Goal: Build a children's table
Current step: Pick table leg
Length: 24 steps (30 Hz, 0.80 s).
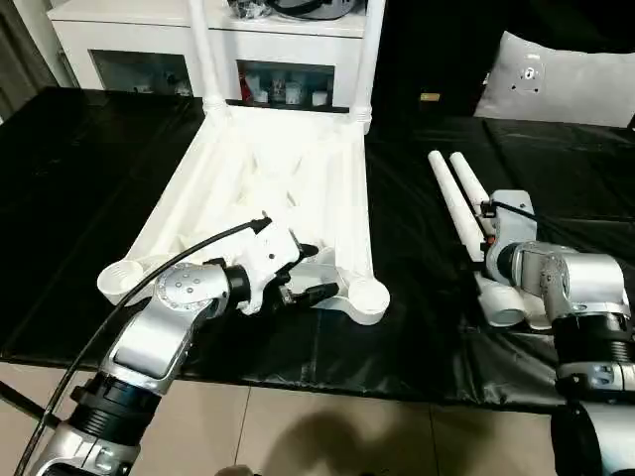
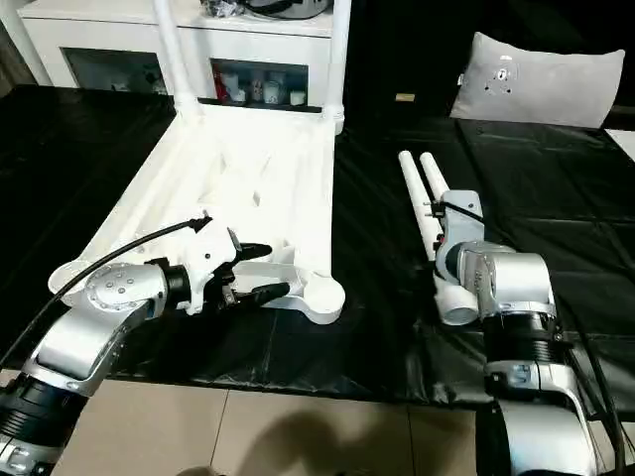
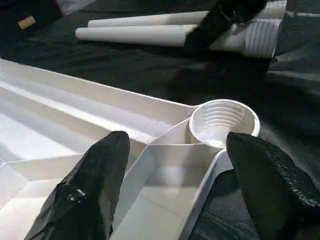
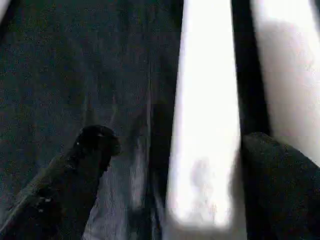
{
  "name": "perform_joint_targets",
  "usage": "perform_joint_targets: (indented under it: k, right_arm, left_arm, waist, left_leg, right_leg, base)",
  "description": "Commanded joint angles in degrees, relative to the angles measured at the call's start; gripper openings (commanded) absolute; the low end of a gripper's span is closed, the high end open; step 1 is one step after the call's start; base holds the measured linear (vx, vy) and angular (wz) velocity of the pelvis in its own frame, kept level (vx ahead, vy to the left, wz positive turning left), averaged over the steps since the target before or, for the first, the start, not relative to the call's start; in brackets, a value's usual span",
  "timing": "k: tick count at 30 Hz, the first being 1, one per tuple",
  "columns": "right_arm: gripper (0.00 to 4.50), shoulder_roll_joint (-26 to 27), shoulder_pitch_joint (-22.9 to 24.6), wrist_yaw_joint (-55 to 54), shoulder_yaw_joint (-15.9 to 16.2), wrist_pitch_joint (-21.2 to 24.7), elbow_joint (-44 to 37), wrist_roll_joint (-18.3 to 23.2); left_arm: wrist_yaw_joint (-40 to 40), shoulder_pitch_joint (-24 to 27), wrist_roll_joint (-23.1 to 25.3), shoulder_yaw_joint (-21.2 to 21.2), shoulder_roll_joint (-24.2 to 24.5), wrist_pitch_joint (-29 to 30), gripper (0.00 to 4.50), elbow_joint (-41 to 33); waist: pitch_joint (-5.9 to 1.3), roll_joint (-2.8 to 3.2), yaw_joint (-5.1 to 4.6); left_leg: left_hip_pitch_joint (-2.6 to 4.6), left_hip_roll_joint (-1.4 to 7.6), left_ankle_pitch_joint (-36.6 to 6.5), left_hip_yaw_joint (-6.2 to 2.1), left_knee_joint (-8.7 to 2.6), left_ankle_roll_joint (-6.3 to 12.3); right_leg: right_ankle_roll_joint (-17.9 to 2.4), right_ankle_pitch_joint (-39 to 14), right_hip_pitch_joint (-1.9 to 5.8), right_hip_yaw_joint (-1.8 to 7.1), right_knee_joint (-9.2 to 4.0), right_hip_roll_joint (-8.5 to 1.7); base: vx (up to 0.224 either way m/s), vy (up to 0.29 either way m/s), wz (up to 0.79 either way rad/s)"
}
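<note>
Looking down past your forearms, you see the tabletop [image 1: 273, 198] lying underside up on the black-covered table [image 1: 79, 198], its ribs facing you. Two legs already stand in its far corner sockets: one leg [image 1: 202, 50] at the far left corner and another leg [image 1: 369, 55] at the far right corner, both rising out of the top of the head view. The near right socket [image 3: 224, 121] is a bare threaded cup, and the near left socket [image 1: 121, 280] is bare too.

Your left hand [image 1: 303, 273] hovers over the tabletop's near edge, just beside the near right socket. Its two black fingers [image 3: 95, 185] are spread apart with nothing between them; in the left wrist view they straddle a rib compartment next to that socket, and you cannot tell whether either one touches the plastic.

To the right, well apart from the tabletop, two loose legs [image 1: 458, 193] lie side by side on the table, a narrow gap between them, thick threaded ends toward you.

Your right hand [image 4: 175, 165] is down over these loose legs, fingers wide and gripping nothing. In the right wrist view one loose leg lies between the two fingertips [image 4: 95, 142], the other leg just beyond the far finger.

Behind the table stands a white cabinet [image 1: 149, 40] with glass doors, and a grey cushion [image 1: 566, 89] leans at the back right.
</note>
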Motion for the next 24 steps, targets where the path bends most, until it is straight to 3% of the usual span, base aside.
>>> perform_joint_targets:
  k: [1,8,10,13,14,24]
  right_arm:
    - [4.50,0.6,-0.7,1.9,-1.8,3.8,-0.2,3.1]
    - [4.50,1.3,0.7,3.9,-0.7,6.9,-2.7,4.5]
    - [4.14,1.8,1.1,4.2,-0.5,7.4,-3.3,4.9]
    - [4.07,2.8,1.5,4.0,-0.7,8.6,-4.1,5.8]
    - [3.80,3.2,1.5,3.7,-1.2,9.1,-4.4,6.2]
    - [3.02,3.7,1.8,3.8,-1.5,9.3,-4.7,6.5]
  left_arm:
    - [-0.1,-0.1,0.6,-0.6,0.5,0.5,3.52,-1.5]
    - [-0.2,-0.2,0.6,-1.0,0.7,0.7,3.52,-1.8]
    - [-0.3,-0.3,0.5,-0.9,0.7,0.9,3.61,-2.0]
    - [-0.3,-0.2,0.5,-1.0,0.9,0.9,3.61,-2.3]
    - [-0.3,-0.2,0.5,-1.0,0.9,1.0,3.61,-2.4]
    - [-0.2,-0.5,0.3,-1.1,1.0,1.2,3.61,-2.4]
  waist:
    - [-4.03,-0.31,-0.22]
    - [-4.01,-0.28,-0.12]
    - [-4.04,-0.29,-0.10]
    - [-4.01,-0.26,-0.09]
    - [-4.05,-0.22,-0.12]
    - [-4.06,-0.24,0.04]
  left_leg:
    - [-0.18,1.45,-4.4,-0.05,-3.60,0.51]
    - [-0.09,1.51,-4.9,-0.04,-3.63,0.36]
    - [-0.06,1.53,-4.7,-0.06,-3.64,0.17]
    - [-0.08,1.52,-4.5,-0.06,-3.68,0.06]
    - [-0.01,1.56,-4.5,-0.11,-3.70,-0.01]
    - [-0.05,1.54,-4.3,-0.10,-3.72,-0.52]
  right_leg:
    - [-9.7,-10.2,3.74,3.18,-3.71,-2.92]
    - [-9.1,-11.5,3.65,3.18,-3.93,-3.00]
    - [-9.0,-11.7,3.60,3.18,-3.90,-3.01]
    - [-9.0,-11.3,3.61,3.20,-3.88,-2.97]
    - [-9.0,-11.1,3.59,3.21,-3.84,-3.03]
    - [-8.7,-11.2,3.59,3.22,-3.82,-3.06]
  base:
    - [0.000,0.000,0.00]
    - [0.000,0.000,0.00]
    - [0.000,0.000,0.00]
    - [0.000,0.000,0.00]
    - [0.000,0.000,0.00]
    - [0.000,0.000,0.00]
